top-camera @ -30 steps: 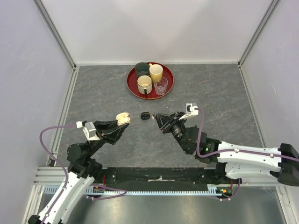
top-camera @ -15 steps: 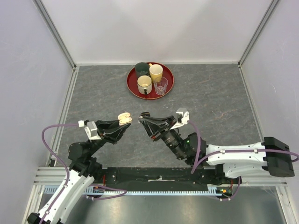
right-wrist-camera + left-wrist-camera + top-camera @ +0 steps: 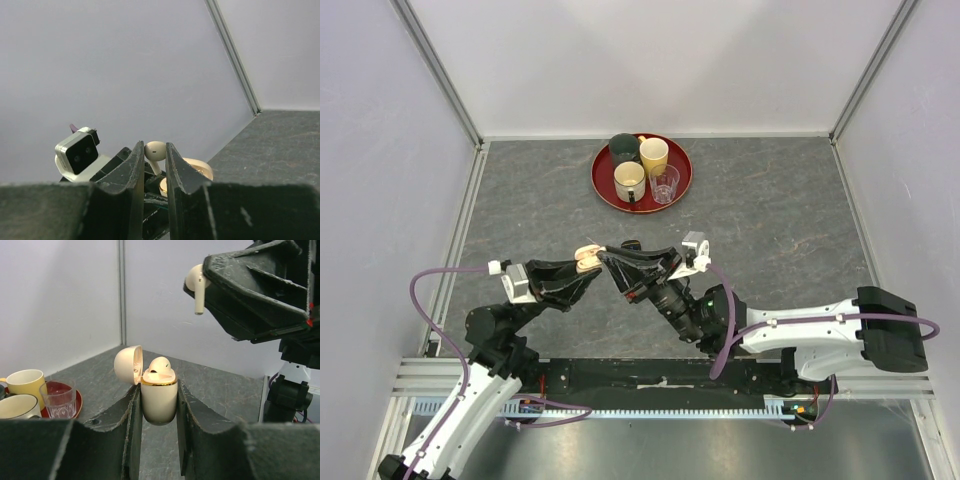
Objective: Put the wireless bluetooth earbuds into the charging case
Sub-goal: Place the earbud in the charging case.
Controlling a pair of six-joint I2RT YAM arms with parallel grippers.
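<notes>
Grey speckled tabletop, white walls. Near: left gripper clamped on cream-white oval charging case, lid open, one cream earbud seated. Right gripper, pinching second cream-white short-stemmed earbud, now swung left from mid-table, stem-down just above case: insertion likely next. Far: round red tray of cups.

No readable text, labels or numbers in any view. Charging case: plain cream shell, gold rim, no legible print. Earbud: nothing legible either. Cups on the tray: too small to tell.
</notes>
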